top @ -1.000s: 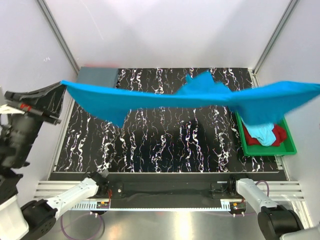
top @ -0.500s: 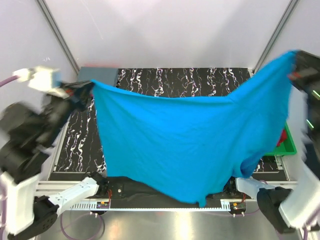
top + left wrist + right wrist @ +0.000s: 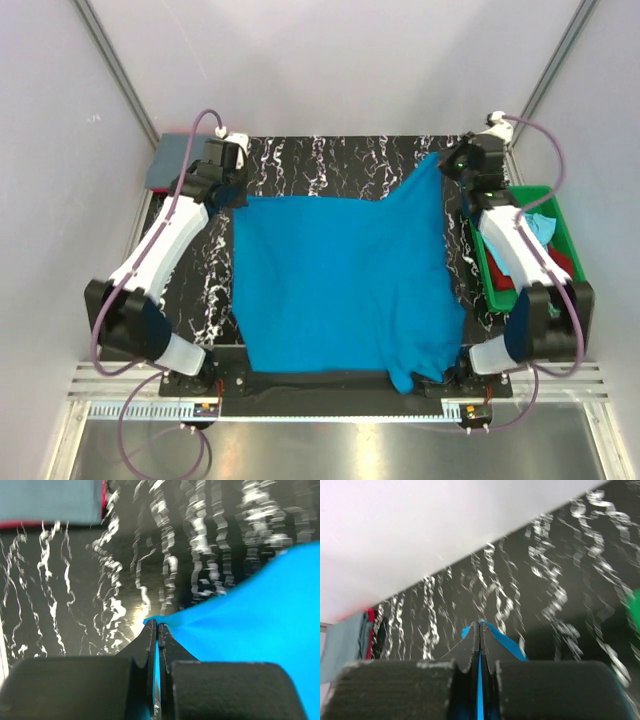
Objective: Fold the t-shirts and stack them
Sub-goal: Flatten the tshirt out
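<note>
The left gripper [image 3: 235, 196] and right gripper [image 3: 447, 163] each pinch tight 1 of the 2 far corners of the turquoise t-shirt [image 3: 340, 280] — its body lies spread nearward from both, between the arms.

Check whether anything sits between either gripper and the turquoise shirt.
Nothing visible does. The left gripper and the right gripper are each shut on a far corner of the turquoise t-shirt, which lies spread on the table.

The t-shirt [image 3: 340, 280] is turquoise-blue, the table [image 3: 330, 162] black (white marbled streaks), the tray [image 3: 568, 238] green.
</note>
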Controlling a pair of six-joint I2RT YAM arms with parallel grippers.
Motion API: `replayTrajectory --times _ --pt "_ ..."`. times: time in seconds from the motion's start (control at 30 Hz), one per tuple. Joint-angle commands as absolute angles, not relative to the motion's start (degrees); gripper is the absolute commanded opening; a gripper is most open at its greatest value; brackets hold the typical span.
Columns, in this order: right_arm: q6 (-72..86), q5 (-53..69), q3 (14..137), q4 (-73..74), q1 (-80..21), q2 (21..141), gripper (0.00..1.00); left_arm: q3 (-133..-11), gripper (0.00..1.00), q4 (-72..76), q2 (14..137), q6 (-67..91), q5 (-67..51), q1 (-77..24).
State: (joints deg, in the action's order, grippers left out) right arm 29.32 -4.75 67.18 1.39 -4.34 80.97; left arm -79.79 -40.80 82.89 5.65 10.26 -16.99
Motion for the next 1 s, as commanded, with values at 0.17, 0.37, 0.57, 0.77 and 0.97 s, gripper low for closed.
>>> replayTrajectory --times 0.17,0.37,0.57,0.77,0.97 --pt "31.9 4.9 82.0 -27.8 -4.1 108.1 0.00 -94.9 0.00 -35.0 103.6 3.3 8.1 -10.0" --pt "32.6 11.3 96.0 -24.9 -4.0 121.0 0.00 -106.2 0.00 -34.8 113.4 1.3 8.0 -7.7" --pt "30.7 13.0 107.6 -21.4 -4.1 128.1 0.00 -113.2 0.00 -36.2 117.6 1.6 11.4 -5.0" --pt "27.7 11.4 112.9 -10.9 -4.2 121.5 0.00 -113.8 0.00 -38.6 108.9 2.6 13.8 -5.4" --pt "23.5 5.3 112.0 -0.7 -4.2 102.7 0.00 -114.8 0.00 -39.2 92.9 0.7 18.3 -6.6"
